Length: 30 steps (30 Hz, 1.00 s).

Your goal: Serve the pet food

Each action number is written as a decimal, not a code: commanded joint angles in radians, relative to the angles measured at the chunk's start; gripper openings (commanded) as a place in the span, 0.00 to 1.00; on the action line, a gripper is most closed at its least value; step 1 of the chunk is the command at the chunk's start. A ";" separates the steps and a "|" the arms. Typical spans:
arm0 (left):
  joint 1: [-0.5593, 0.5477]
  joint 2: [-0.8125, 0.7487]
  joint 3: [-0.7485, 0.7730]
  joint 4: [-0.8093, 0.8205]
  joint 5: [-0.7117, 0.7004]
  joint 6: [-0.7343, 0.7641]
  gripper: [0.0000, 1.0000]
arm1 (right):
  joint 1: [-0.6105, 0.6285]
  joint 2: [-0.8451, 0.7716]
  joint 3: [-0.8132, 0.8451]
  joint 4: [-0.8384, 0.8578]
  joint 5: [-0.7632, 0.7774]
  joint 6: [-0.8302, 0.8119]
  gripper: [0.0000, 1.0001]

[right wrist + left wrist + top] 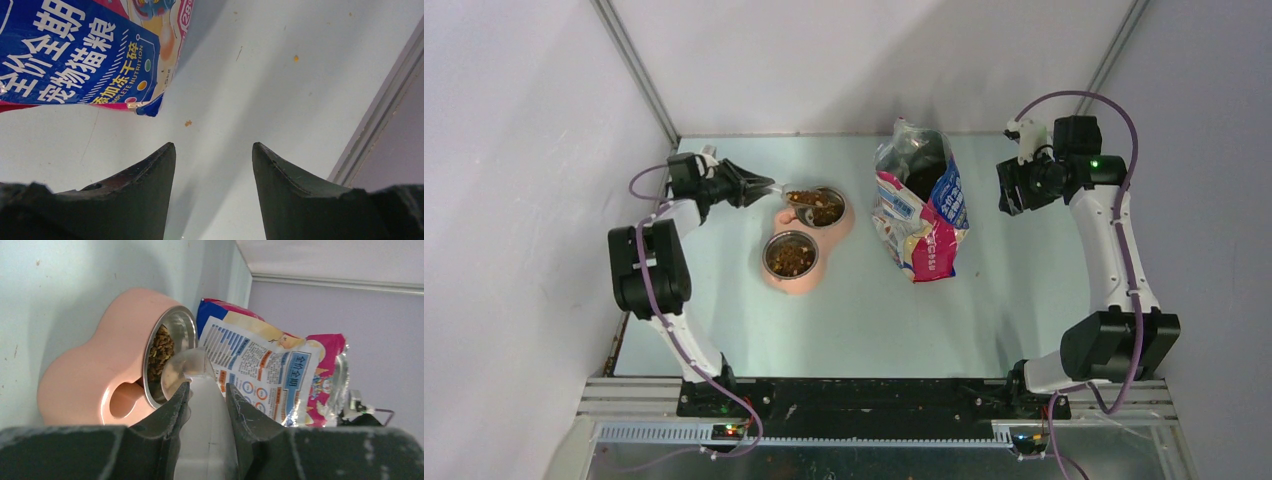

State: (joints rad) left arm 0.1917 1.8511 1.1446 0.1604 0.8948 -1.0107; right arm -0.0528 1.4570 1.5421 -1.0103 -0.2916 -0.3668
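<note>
Where a pale handle runs up between them at the bottom centre of the left wrist view, the left fingers (172,407) are seen clenched on it. The handle belongs to a translucent scoop (186,367), whose cup is tipped against the rim of a steel bowl (181,322) just above. Dark-brown pet food (161,352) is heaped inside that bowl; whether any pellets are left in the cup cannot be told. The bowl is seated in a pink feeder (85,375) at the left of the frame, and the printed bag (265,375) is seen behind it, to the right. In the top view, a second bowl (790,256) in the lower half of the feeder, centre left of the frame, is also shown holding kibble.

The right fingers (145,190) are held released and empty above the desk (260,80), with the bag's corner at the upper left and a few stray crumbs scattered beyond the tips.

Serving is judged nearly done — both bowls carry food. What appears to be left is for any remainder to be tipped out and the scoop to be drawn back and set down.
</note>
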 commanded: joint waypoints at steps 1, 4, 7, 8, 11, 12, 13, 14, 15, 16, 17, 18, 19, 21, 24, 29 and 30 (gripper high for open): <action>-0.042 -0.038 0.086 -0.154 -0.060 0.165 0.00 | -0.005 -0.052 -0.012 0.026 0.006 -0.003 0.61; -0.063 -0.040 0.131 -0.235 -0.096 0.256 0.00 | -0.008 -0.059 -0.019 0.026 0.008 -0.004 0.61; -0.091 -0.046 0.192 -0.326 -0.141 0.317 0.00 | -0.009 -0.061 -0.020 0.027 0.008 -0.003 0.61; -0.097 -0.047 0.207 -0.342 -0.154 0.361 0.00 | -0.010 -0.062 -0.020 0.027 0.008 -0.003 0.61; -0.132 -0.045 0.278 -0.439 -0.216 0.448 0.00 | -0.011 -0.063 -0.017 0.027 0.008 -0.004 0.61; -0.140 -0.043 0.291 -0.455 -0.227 0.487 0.00 | -0.011 -0.063 -0.017 0.027 0.008 -0.005 0.61; -0.156 -0.042 0.317 -0.487 -0.247 0.507 0.00 | -0.012 -0.062 -0.016 0.027 0.008 -0.006 0.61; -0.165 -0.039 0.330 -0.505 -0.257 0.546 0.00 | -0.012 -0.061 -0.016 0.027 0.007 -0.006 0.61; -0.179 -0.039 0.354 -0.536 -0.278 0.565 0.00 | -0.012 -0.060 -0.016 0.027 0.006 -0.006 0.61; -0.182 -0.038 0.365 -0.551 -0.289 0.604 0.00 | -0.012 -0.061 -0.016 0.027 0.006 -0.007 0.61; -0.211 -0.038 0.387 -0.575 -0.310 0.620 0.00 | -0.013 -0.061 -0.016 0.028 0.006 -0.007 0.61; -0.221 -0.038 0.397 -0.587 -0.319 0.653 0.00 | -0.013 -0.061 -0.017 0.027 0.005 -0.008 0.61; -0.238 -0.038 0.416 -0.611 -0.342 0.669 0.00 | -0.014 -0.062 -0.018 0.028 0.004 -0.008 0.61; -0.270 -0.038 0.454 -0.666 -0.392 0.781 0.00 | -0.016 -0.064 -0.022 0.029 0.001 -0.009 0.61; -0.319 -0.043 0.504 -0.729 -0.468 0.880 0.00 | -0.017 -0.066 -0.029 0.030 -0.003 -0.009 0.61; -0.375 -0.064 0.533 -0.761 -0.556 1.019 0.00 | -0.021 -0.068 -0.033 0.030 -0.011 -0.010 0.61; -0.393 -0.069 0.533 -0.763 -0.585 1.039 0.00 | -0.021 -0.068 -0.033 0.030 -0.012 -0.010 0.61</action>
State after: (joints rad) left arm -0.1612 1.8488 1.6344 -0.5533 0.4255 -0.1432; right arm -0.0677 1.4212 1.5131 -1.0080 -0.2916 -0.3710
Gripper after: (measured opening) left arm 0.307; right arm 0.610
